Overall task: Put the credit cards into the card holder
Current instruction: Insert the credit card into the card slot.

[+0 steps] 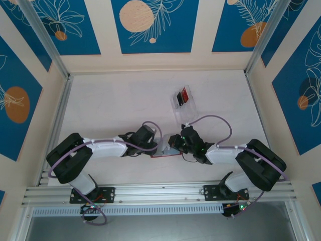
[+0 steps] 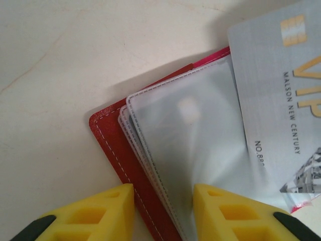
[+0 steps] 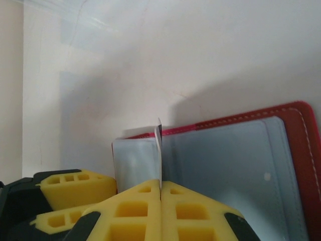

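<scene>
The silver card [image 2: 271,100] looks light, stiff and slick, best pinched by one edge so the free edge leads into a pocket. The right gripper [image 3: 160,187] is closed on it that way, on edge just above the open card holder [image 2: 113,145] lying on the table [image 1: 110,105] between the arms. The holder's clear sleeves [image 2: 185,125] look floppy and may buckle. The left gripper [image 2: 163,196] stands part open over them, apparently clamping nothing. The clear tray [image 1: 186,114], with a red card [image 1: 184,94] and a black card [image 1: 179,98], sits well apart, obstructing nothing.
</scene>
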Controlling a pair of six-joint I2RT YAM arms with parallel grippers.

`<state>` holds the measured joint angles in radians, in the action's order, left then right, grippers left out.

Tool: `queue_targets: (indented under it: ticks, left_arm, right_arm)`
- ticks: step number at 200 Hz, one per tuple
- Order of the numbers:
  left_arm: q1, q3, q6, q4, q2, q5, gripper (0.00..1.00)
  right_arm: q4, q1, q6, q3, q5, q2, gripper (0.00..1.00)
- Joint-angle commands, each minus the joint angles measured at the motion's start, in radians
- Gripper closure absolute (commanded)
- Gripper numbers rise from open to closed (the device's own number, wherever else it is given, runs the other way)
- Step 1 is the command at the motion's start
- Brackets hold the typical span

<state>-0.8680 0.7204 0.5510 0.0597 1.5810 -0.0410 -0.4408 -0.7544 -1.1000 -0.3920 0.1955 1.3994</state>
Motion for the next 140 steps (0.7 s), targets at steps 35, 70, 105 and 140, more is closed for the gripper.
queue_targets:
  ticks: [35,70,105,140]
  left_arm:
    - [-0.006,-0.024,0.010,0.038,0.037,0.015,0.66]
    - [-0.006,-0.022,0.010,0.041,0.035,0.013,0.65]
    - [-0.006,-0.020,0.010,0.039,0.039,0.013,0.65]
    - [-0.006,-0.019,0.012,0.035,0.043,0.015,0.65]
  right_arm:
    - [-0.023,-0.033,-0.062,0.045,0.049,0.009,1.00]
    - [-0.008,-0.054,-0.099,0.076,0.088,-0.006,1.00]
    - [0.033,-0.078,-0.129,0.096,0.134,-0.033,1.00]
    - [0.050,-0.092,-0.154,0.117,0.150,-0.042,1.00]
